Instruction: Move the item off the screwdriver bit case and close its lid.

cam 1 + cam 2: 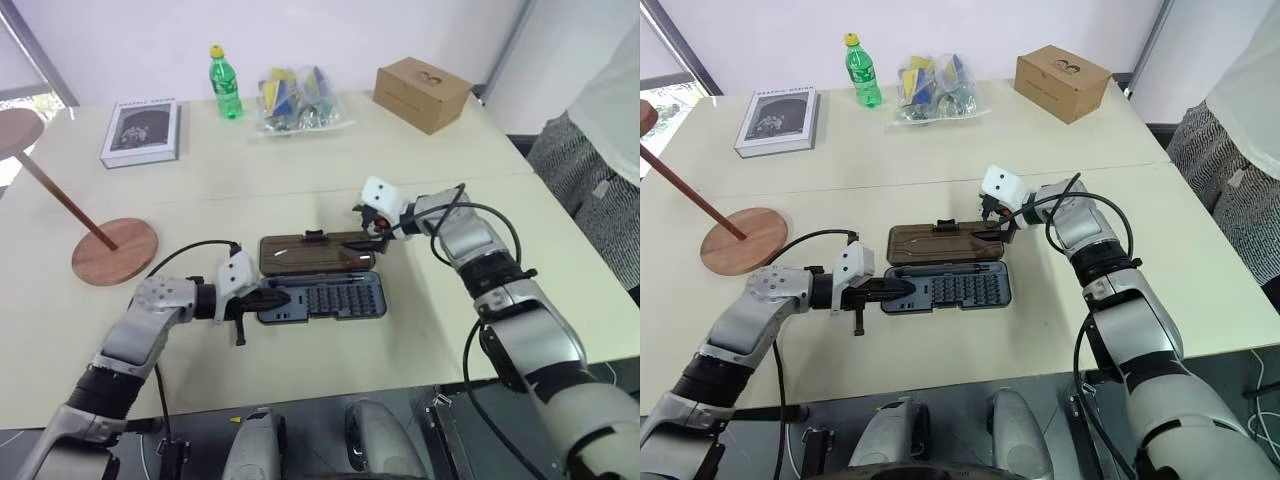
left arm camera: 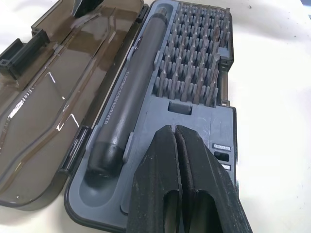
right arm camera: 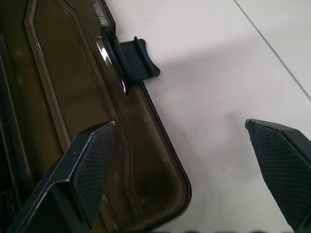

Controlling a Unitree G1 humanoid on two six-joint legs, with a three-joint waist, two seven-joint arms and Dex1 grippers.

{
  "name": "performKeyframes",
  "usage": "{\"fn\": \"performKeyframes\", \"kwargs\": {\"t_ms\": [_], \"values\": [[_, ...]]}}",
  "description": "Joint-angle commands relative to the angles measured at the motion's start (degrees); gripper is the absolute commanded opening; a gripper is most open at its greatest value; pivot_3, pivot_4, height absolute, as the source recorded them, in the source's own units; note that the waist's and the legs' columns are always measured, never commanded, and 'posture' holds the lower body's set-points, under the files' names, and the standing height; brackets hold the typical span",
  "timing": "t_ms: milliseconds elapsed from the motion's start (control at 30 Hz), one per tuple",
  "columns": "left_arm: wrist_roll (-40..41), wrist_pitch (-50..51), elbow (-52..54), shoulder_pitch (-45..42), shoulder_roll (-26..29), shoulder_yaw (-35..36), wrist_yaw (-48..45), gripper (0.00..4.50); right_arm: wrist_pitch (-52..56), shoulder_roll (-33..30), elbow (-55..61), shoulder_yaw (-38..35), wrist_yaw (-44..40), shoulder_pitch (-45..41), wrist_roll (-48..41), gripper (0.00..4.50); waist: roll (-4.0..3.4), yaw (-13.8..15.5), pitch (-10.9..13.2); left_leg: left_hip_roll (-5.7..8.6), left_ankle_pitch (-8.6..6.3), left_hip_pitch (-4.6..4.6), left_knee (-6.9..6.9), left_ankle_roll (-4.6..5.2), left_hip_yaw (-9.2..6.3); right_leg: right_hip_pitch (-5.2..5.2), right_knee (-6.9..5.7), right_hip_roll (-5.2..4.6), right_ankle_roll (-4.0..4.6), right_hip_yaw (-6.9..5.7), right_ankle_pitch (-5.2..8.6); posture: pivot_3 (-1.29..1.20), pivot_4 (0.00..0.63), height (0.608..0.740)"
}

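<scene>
I see my left gripper [image 2: 177, 145] pressed together on the open case [image 1: 330, 300], my right gripper [image 3: 184, 170] spread wide at the lid's [image 1: 310, 252] end.

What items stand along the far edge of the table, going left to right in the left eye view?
Grey book → green bottle → clear bag of packets → cardboard box.

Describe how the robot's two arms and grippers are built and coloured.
Both arms are jointed silver-grey metal shells with black segments, and loose black cables loop along each. The left gripper and right gripper each carry a white boxy wrist block ahead of two black jaws with cross-hatched textured pads.
</scene>
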State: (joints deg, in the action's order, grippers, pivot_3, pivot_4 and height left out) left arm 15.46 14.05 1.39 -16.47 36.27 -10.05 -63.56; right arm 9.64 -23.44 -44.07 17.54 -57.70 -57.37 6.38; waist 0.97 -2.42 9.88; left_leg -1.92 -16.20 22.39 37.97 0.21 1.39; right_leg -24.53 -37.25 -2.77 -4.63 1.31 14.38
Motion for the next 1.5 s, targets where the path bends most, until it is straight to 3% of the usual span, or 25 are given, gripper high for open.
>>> {"fn": "performKeyframes", "kwargs": {"t_ms": [33, 100, 300, 333, 600, 767, 1200, 1500], "values": [[-1.1, 0.2, 0.7, 1.0, 0.2, -0.4, 0.7, 0.00, -3.3, 0.5, -3.1, -0.1, -0.4, -2.6, 0.9, 3.96, 0.00, 0.1, 0.0, 0.00, 0.00, 0.00, 0.00, 0.00, 0.00, 0.00, 0.00, -0.01, 0.00, 0.00, 0.00, 0.00, 0.150, 0.740], [-1.1, 0.2, 0.9, 1.0, 0.3, -0.1, 1.0, 0.00, -4.8, 0.9, -6.0, 0.0, -0.3, -3.5, 1.4, 3.41, 0.00, 0.0, 0.0, 0.01, 0.00, 0.00, 0.00, 0.00, 0.01, 0.00, 0.00, -0.02, 0.00, 0.00, 0.00, 0.00, 0.150, 0.740], [-1.3, 0.1, 0.6, 0.5, 0.4, 0.7, 2.1, 0.00, -8.0, 1.6, -12.0, 0.1, -0.3, -4.6, 3.3, 0.22, 0.02, -0.1, 0.0, 0.01, 0.00, 0.00, 0.00, 0.00, 0.01, 0.01, 0.00, -0.02, 0.00, 0.00, 0.00, 0.00, 0.150, 0.740], [-1.3, 0.0, 0.3, 0.2, 0.4, 0.9, 2.3, 0.00, -8.3, 1.7, -12.6, 0.2, -0.7, -4.6, 3.6, 0.03, 0.09, -0.4, -0.1, 0.00, 0.00, -0.04, 0.00, -0.01, 0.01, 0.02, -0.03, -0.02, 0.00, 0.00, 0.00, 0.00, 0.150, 0.740], [-1.6, -0.6, -1.2, -1.2, 0.7, 2.3, 3.1, 0.00, -11.3, 1.9, -13.6, 1.6, -3.7, -2.7, 5.9, 0.03, 0.03, -1.0, -0.1, -0.10, 0.00, -0.20, -0.03, 0.00, 0.00, 0.09, -0.13, 0.13, 0.07, 0.01, -0.02, 0.00, 0.150, 0.740], [-1.6, -0.6, -1.3, -1.3, 0.6, 2.4, 3.1, 0.00, -19.6, 0.9, -10.0, 2.5, -2.3, -1.7, 7.9, 0.03, 0.03, -1.0, -0.1, -0.10, 0.00, -0.20, -0.04, 0.00, -0.01, 0.09, -0.12, 0.11, 0.07, 0.01, -0.02, 0.00, 0.150, 0.740], [-1.6, -0.4, -2.9, -3.4, -0.1, 2.2, 2.2, 0.00, -35.6, -2.7, 4.7, 1.4, 5.3, 0.6, 9.5, 0.03, 0.01, -1.3, 0.0, -0.09, 0.00, -0.14, -0.06, -0.01, -0.03, 0.02, -0.12, 0.08, 0.07, 0.04, -0.02, 0.00, 0.150, 0.740], [-1.3, 0.0, -4.1, -5.3, -0.6, 2.2, 1.6, 0.00, -39.1, -4.5, 18.6, 0.1, 9.8, 6.1, 10.0, 0.03, 0.01, 0.0, 0.0, -0.07, 0.00, -0.08, -0.04, -0.01, -0.02, -0.02, -0.09, 0.03, 0.06, 0.05, -0.02, 0.00, 0.150, 0.740]]}}
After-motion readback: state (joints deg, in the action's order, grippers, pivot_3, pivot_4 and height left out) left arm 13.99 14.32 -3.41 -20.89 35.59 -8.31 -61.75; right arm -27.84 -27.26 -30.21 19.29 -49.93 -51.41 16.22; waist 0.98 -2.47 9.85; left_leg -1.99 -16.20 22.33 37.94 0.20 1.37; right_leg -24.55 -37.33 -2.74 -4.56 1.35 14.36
